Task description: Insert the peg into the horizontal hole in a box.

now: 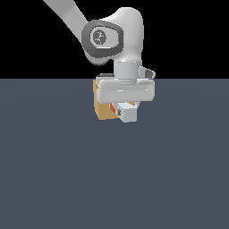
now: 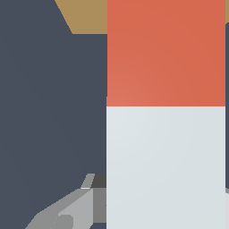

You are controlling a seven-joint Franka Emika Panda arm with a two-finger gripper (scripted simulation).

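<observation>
The tan box (image 1: 101,107) stands on the dark floor, mostly covered by my hand in the exterior view. My gripper (image 1: 125,106) is shut on the peg (image 1: 128,114), which hangs just above the floor in front of the box. Its pale grey end faces the camera, and a sliver of its red end (image 1: 112,108) shows against the box. The right half of the wrist view is filled by the peg (image 2: 165,170), its red end (image 2: 165,49) pointing toward the box (image 2: 87,15). One grey finger (image 2: 78,208) lies beside the pale part. The hole is hidden behind the peg and hand.
A flat dark grey-blue floor (image 1: 112,179) spreads around the box on all sides. The arm's white wrist and link (image 1: 120,40) rise above the box toward the exterior view's upper left.
</observation>
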